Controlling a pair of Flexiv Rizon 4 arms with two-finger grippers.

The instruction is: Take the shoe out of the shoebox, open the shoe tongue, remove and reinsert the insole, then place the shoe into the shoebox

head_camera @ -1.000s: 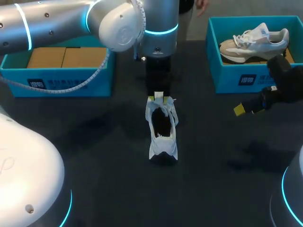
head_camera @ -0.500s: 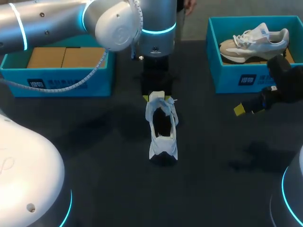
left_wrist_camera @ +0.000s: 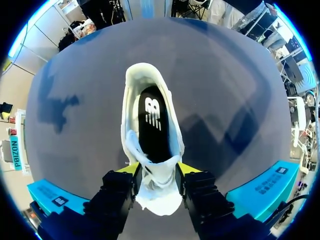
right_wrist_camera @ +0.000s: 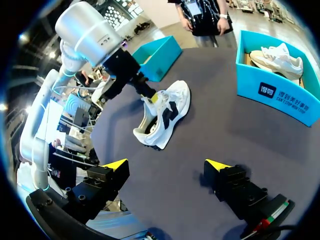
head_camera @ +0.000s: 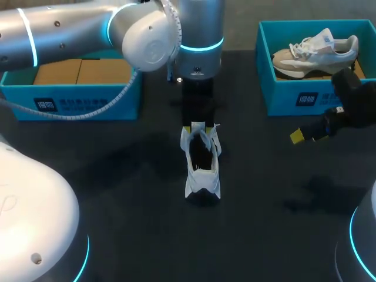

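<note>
**Now the left claw pinches the shoe's tongue at mid-table**

Roughly in the middle of the dark table [head_camera: 117,194] stands the white shoe [head_camera: 202,164], upright on its sole, with its heel towards the robot. It is out of both boxes and well apart from them.

The left arm comes in from the left and hangs straight over the shoe's front end. The left claw [left_wrist_camera: 156,172] is pressed onto the tongue [left_wrist_camera: 156,190]: one yellow tip lies against each side of the white flap, which sits bunched between them. Past the tips the shoe's mouth gapes, and the black insole [left_wrist_camera: 152,125] lies flat inside it.

The right claw [right_wrist_camera: 166,165] hovers above bare table on the right side, spread wide and holding nothing. The shoe is well to the left of it.

At the far left of the table sits a blue box [head_camera: 70,100] with brown cardboard inside. At the far right sits a second blue box [head_camera: 282,100], and a beige and white sneaker [head_camera: 317,47] lies in it, just behind the right arm.
</note>
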